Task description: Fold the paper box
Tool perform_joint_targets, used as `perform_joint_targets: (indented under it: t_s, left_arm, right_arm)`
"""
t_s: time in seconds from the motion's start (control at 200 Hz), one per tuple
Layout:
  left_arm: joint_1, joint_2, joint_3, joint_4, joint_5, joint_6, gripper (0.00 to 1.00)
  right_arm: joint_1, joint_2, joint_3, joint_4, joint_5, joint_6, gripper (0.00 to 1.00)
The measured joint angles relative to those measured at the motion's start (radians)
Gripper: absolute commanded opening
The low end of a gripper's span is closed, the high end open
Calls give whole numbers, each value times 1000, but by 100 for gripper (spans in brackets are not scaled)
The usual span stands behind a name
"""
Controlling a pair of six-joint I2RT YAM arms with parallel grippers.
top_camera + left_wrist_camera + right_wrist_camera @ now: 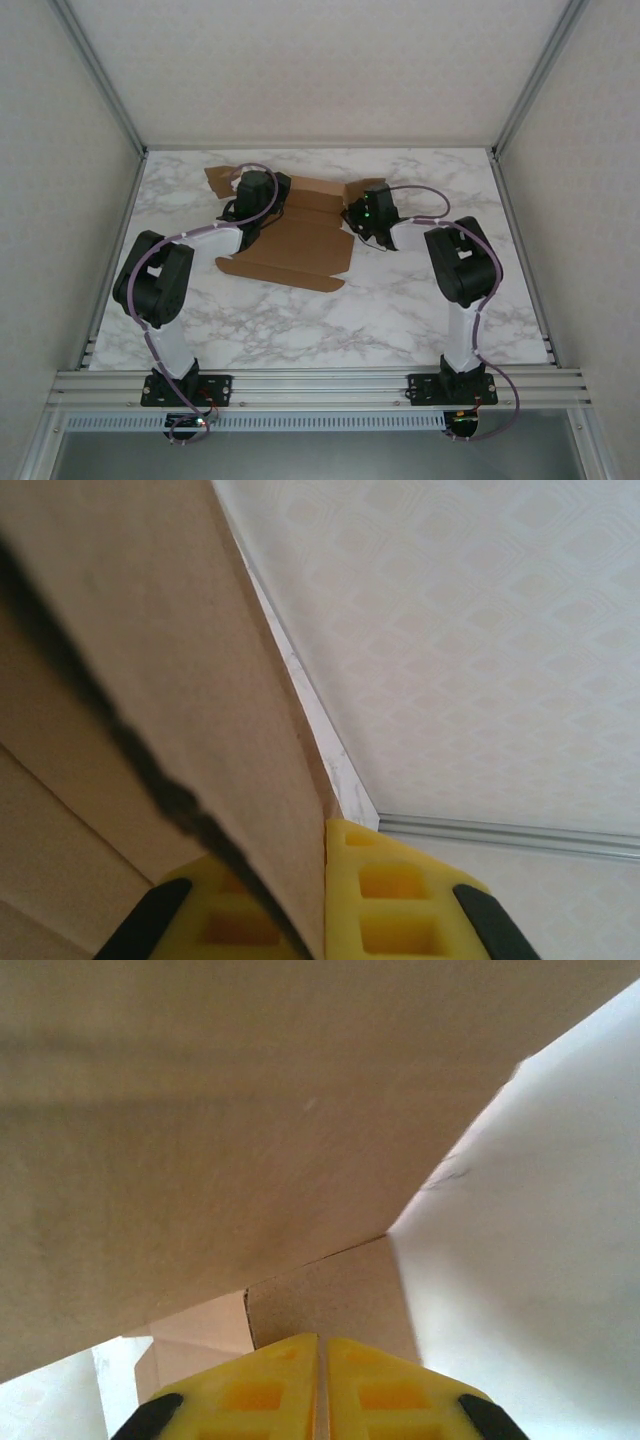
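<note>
The paper box lies on the far middle of the worktop, where the left claw, toward the worktop's far left, clamps a raised flap, apparently to stand it upright, while the right claw, right of centre, is slightly open at another flap, grip indeterminate.

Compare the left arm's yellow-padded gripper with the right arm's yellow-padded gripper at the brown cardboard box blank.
The left gripper has a panel of the brown cardboard paper box clamped between its pads. The right gripper has its pads slightly apart with a thin strip of cardboard showing between them, and the box lies just ahead. The left gripper is at the box's far-left part, the right gripper at its far-right corner. Both have yellow pads and both are nearly shut.
</note>
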Motion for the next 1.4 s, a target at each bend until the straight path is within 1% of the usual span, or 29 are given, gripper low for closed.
perform_joint_targets:
  t_s: [0.436, 0.601, 0.781, 0.891, 0.966, 1.041, 1.131, 1.186, 1.287, 1.397]
  left_arm:
    - [0, 0, 0, 0, 0, -8, 2]
    - [0, 0, -1, 0, 0, -11, 2]
    - [0, 0, -3, 3, 0, -22, 1]
    - [0, 0, -8, 9, 0, -26, 1]
    - [0, 0, -9, 11, 0, -26, 1]
    - [0, 0, -9, 11, 0, -26, 1]
    - [0, 0, -10, 13, 0, -26, 1]
    - [0, 0, -12, 16, 0, -26, 1]
    - [0, 0, -14, 20, 0, -26, 1]
    - [0, 0, -14, 21, 0, -26, 1]
  right_arm:
    - [21, 105, 99, -31, -26, 0, 13]
    - [21, 96, 92, -32, -25, -34, 17]
    - [20, -19, 27, -150, -8, -148, 22]
    - [10, -124, -29, -182, 4, -207, 23]
    - [-15, -200, -78, -189, 8, -243, 23]
    - [-56, -277, -145, -184, 24, -270, 18]
    - [-109, -377, -249, -173, 72, -290, 11]
    - [-140, -421, -281, -185, 100, -303, 8]
    - [-186, -432, -259, -211, 126, -322, 7]
    - [-225, -380, -142, -268, 144, -346, 8]
